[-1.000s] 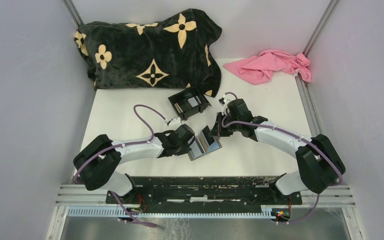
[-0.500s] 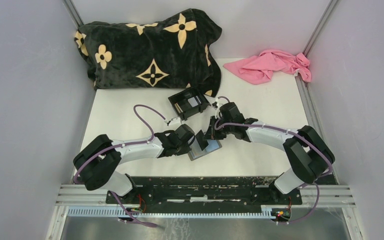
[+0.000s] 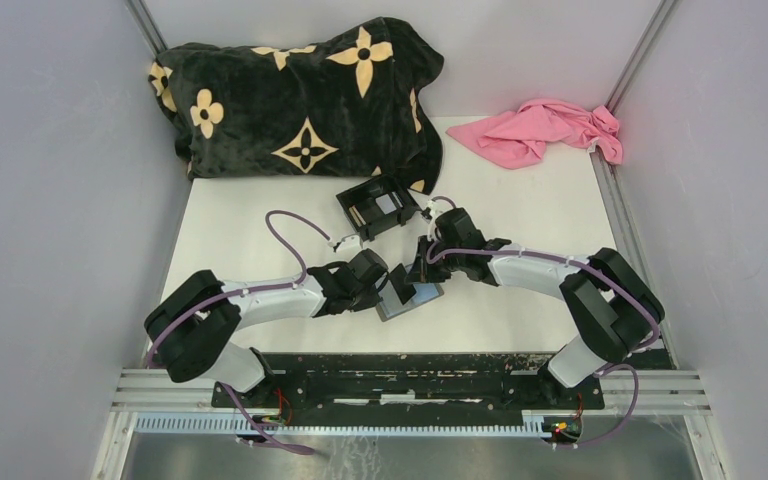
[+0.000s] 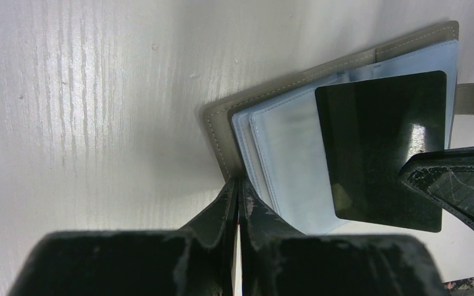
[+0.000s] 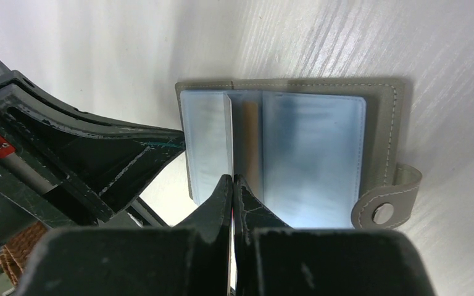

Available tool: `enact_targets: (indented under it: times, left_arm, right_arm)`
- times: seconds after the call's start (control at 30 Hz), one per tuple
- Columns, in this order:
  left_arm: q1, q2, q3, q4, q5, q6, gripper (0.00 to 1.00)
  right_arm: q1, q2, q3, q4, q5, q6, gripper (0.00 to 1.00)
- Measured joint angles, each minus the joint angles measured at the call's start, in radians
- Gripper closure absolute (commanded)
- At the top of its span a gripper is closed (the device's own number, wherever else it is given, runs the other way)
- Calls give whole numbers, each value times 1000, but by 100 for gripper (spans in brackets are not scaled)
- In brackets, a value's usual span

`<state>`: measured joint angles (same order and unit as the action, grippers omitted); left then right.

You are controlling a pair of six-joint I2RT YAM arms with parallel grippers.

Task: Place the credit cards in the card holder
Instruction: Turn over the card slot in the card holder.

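Black plush blanket with tan flower print (image 3: 300, 90) lay bunched at the far left of the white desk (image 3: 240, 240). Left end effector (image 3: 388, 287) (image 4: 237, 185) was low on the desk, fingers closed to a thin slit and pinching the near left edge of the flat grey stitched bifold card holder (image 3: 415, 300) (image 4: 217, 139) (image 5: 382, 123). The card holder lay open at centre front between the two arms, clear plastic sleeves facing up. A gold card (image 5: 251, 142) sat in a sleeve by the fold, and the snap clasp tab (image 5: 386, 206) stuck out at the holder's right side. Behind it, apart, stood a black rectangular plastic box (image 3: 346, 215). Right end effector (image 3: 422, 272) (image 5: 232, 179) was fully closed on a glossy black rectangular plastic card (image 4: 376, 148), gripped at one corner and held over the sleeves. In the right wrist view the card showed edge-on along the fold. Could not tell if it was inside a slot. Crumpled pink cloth (image 3: 540, 130) lay at the far right corner.
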<state>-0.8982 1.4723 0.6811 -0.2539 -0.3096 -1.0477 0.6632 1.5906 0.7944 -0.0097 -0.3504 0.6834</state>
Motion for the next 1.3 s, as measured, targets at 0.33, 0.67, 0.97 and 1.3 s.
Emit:
enact_targets:
  times: [0.33, 0.67, 0.97, 1.3]
  left_arm:
    - [0, 0, 0, 2, 0, 0, 92]
    - [0, 1, 0, 2, 0, 0, 93]
    - [0, 5, 0, 3, 0, 0, 93]
    - [0, 7, 1, 3, 0, 1, 93]
  right_arm:
    - [-51, -17, 0, -15, 15, -35, 99]
    - [-80, -13, -11, 13, -18, -26, 99]
    - [-83, -3, -66, 78, -64, 13, 99]
    - [-83, -4, -114, 143, -85, 54, 99]
